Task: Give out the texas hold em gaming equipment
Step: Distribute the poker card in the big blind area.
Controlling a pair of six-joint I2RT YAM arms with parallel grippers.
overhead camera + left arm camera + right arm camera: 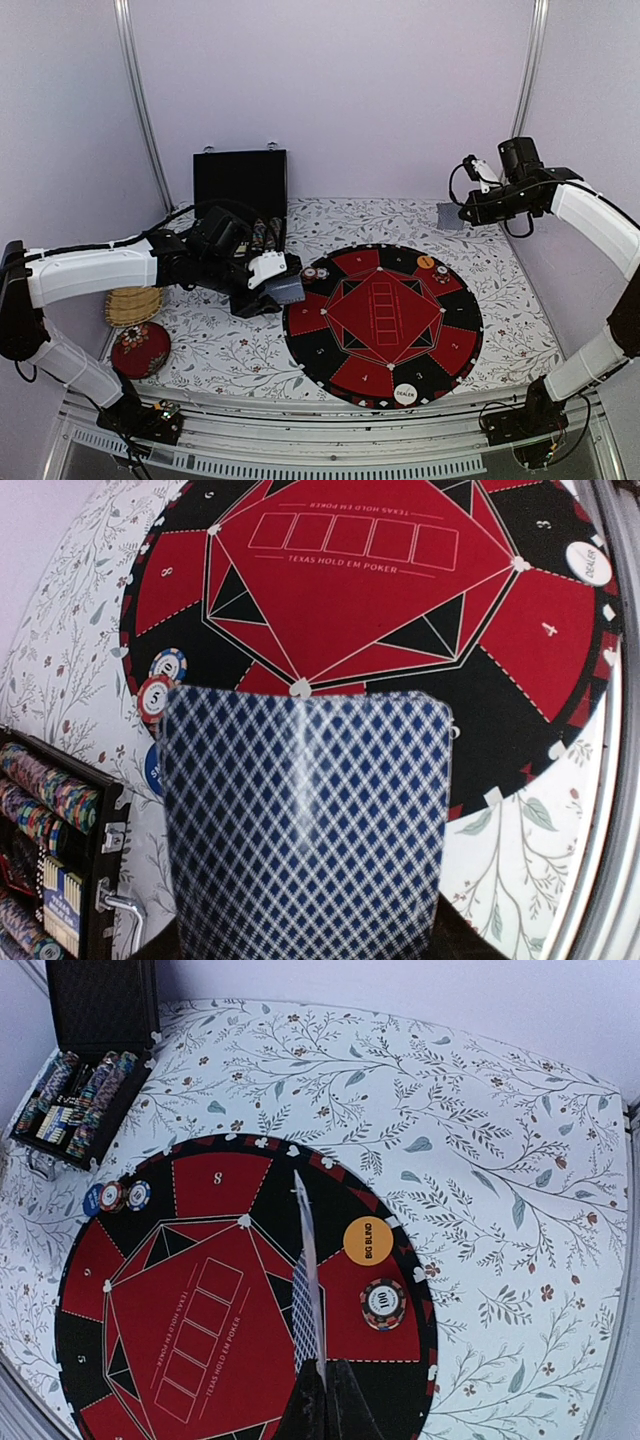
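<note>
A card (300, 830) is pinched in the left gripper (277, 286) at the mat's (460, 340) left edge. A second card (308, 1290) is clamped in the raised right gripper (322, 1402). The dealer button (405, 394), orange button (368, 1241) and a few chips (125, 1196) are laid out; no card is dealt yet.

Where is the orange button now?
The orange BIG BLIND button lies on the far right edge of the mat in the top view, beside a striped chip.
</note>
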